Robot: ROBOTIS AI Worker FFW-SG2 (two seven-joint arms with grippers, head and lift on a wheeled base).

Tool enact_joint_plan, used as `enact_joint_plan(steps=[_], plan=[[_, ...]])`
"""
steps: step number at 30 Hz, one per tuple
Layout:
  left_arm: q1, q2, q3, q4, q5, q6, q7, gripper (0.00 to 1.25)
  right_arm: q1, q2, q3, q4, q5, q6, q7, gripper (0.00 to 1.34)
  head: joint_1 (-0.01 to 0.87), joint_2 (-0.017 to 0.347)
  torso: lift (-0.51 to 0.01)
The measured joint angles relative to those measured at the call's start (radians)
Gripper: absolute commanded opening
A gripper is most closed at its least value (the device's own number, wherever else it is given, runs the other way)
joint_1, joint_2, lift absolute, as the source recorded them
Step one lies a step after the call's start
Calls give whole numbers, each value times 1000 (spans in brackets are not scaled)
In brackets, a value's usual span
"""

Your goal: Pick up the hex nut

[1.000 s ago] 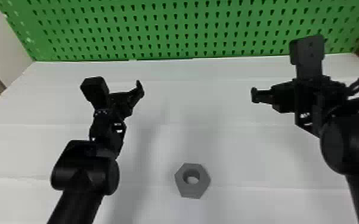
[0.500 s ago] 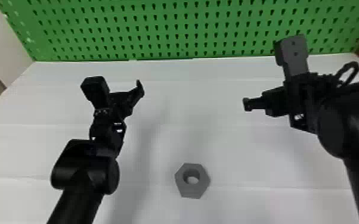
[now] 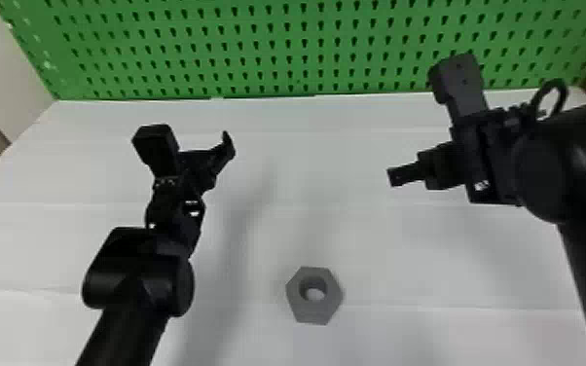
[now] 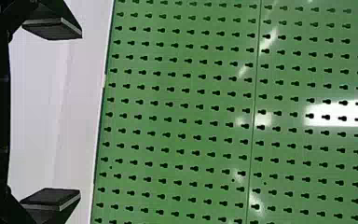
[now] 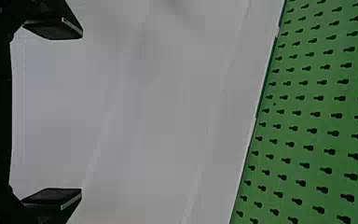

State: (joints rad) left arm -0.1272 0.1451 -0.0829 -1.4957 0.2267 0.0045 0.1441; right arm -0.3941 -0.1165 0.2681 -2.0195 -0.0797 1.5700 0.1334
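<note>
Right end effector (image 3: 396, 176) is easing nearer the nut (image 3: 313, 308) lying on the worktop (image 3: 336, 224), gaping wide and empty, right of the nut; left end effector (image 3: 227, 146) is gaping empty, left of it.

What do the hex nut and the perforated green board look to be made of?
The hex nut looks like matte grey plastic, as its faces show no metallic glint; dull metal remains possible. The green board seems glossy painted metal, given its bright reflections, though it could be plastic.
</note>
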Motion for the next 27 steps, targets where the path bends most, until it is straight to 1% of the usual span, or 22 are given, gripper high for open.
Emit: enact_joint_plan(steps=[3,10,17,22,27], plan=[[0,0,0,0,0,0,0,1158,-5,2,-5,16,-28,1,0,1229,785,152,-79],[0,0,0,0,-1,0,0,1158,-14,10,4,53,-57,1,0,1229,785,152,-79],[-3,0,1,0,-1,0,0,1158,-41,9,47,140,-95,1,0,1229,785,152,-79],[-3,0,0,0,-1,0,0,1158,-61,9,80,188,-111,1,0,1229,785,152,-79],[-4,0,1,0,-3,0,0,1158,-89,8,124,234,-144,1,0,1229,785,152,-79]])
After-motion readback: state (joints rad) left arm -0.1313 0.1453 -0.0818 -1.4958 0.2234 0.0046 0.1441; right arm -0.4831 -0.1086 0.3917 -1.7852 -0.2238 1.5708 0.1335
